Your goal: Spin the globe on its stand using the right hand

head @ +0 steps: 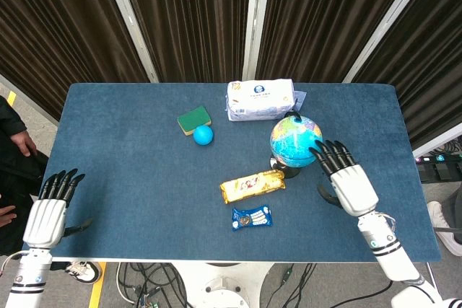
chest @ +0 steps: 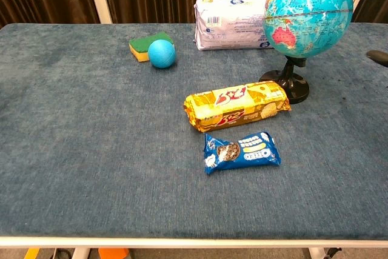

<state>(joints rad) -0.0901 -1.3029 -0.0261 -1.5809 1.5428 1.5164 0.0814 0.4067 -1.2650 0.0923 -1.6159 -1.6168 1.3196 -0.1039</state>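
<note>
The blue globe (head: 294, 140) stands upright on its black stand (head: 284, 169) at the right of the blue table; the chest view shows the globe (chest: 308, 13) with a red landmass facing front. My right hand (head: 346, 180) hovers just right of it, its dark fingers (head: 326, 155) spread and pointing at the globe's right side; contact cannot be told. In the chest view only a dark thumb tip (chest: 378, 57) and a dark finger show at the right edge. My left hand (head: 48, 212) hovers by the table's front left corner, fingers apart, holding nothing.
A white tissue pack (head: 260, 99) lies behind the globe. A green sponge (head: 193, 118) and a blue ball (head: 203, 135) sit at the middle back. A gold biscuit pack (head: 252, 186) and a blue Oreo pack (head: 252, 216) lie left of the stand.
</note>
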